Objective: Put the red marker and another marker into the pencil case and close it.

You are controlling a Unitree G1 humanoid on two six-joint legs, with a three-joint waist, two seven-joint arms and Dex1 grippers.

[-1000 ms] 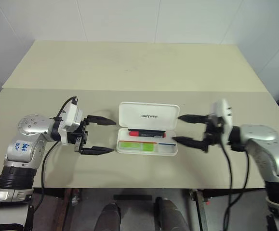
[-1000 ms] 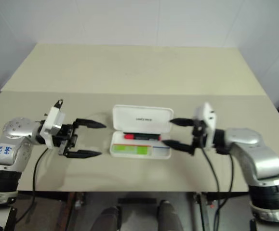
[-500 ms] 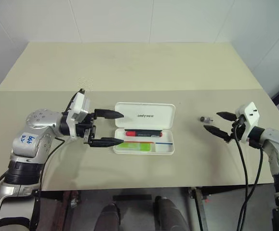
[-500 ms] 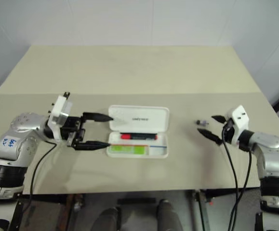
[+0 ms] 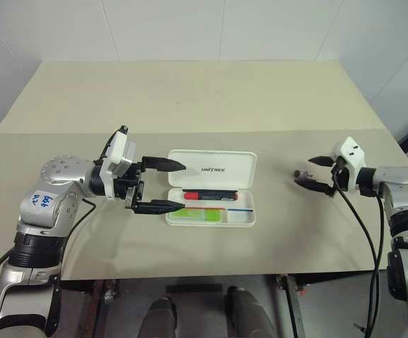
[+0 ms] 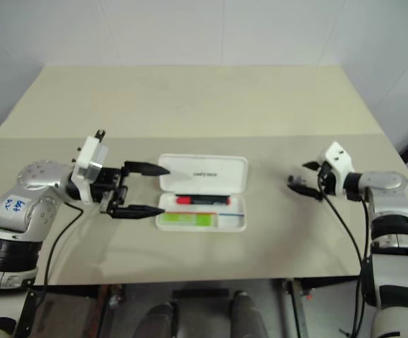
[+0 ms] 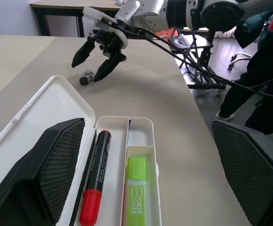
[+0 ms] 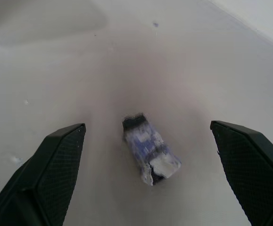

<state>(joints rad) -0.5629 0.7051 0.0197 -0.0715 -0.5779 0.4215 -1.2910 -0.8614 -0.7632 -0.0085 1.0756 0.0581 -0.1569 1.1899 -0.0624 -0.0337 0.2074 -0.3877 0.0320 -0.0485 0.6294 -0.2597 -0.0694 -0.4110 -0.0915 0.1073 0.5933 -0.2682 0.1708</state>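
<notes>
- The pencil case (image 5: 211,188) sat open near the front middle of the tabletop (image 5: 189,98), with its lid laid back on the far side and "UNITREE" printed on it.
- Nearest strip of the tray had the neon green highlighter (image 5: 199,213) lying flat, filling the left part of that compartment.
- Just behind it, in the far strip of the tray, the red marker (image 5: 209,195) lay lengthwise, red end to the left and black part to the right. So both pens were already in the box, lid not shut yet.
- The left claw (image 5: 160,186) hung right at the case's left end, spread wide and holding nothing. One finger was up by the lid's left edge and the other by the tray's near left corner. Couldn't tell if either actually touched the plastic.
- Way over on the right, well apart from the case, the right claw (image 5: 313,171) was also spread wide and empty, pointing left.
- A small dark bluish-grey lump (image 8: 150,150) lay on the tabletop between its fingers, no contact that I could see. No clue what it was.
</notes>
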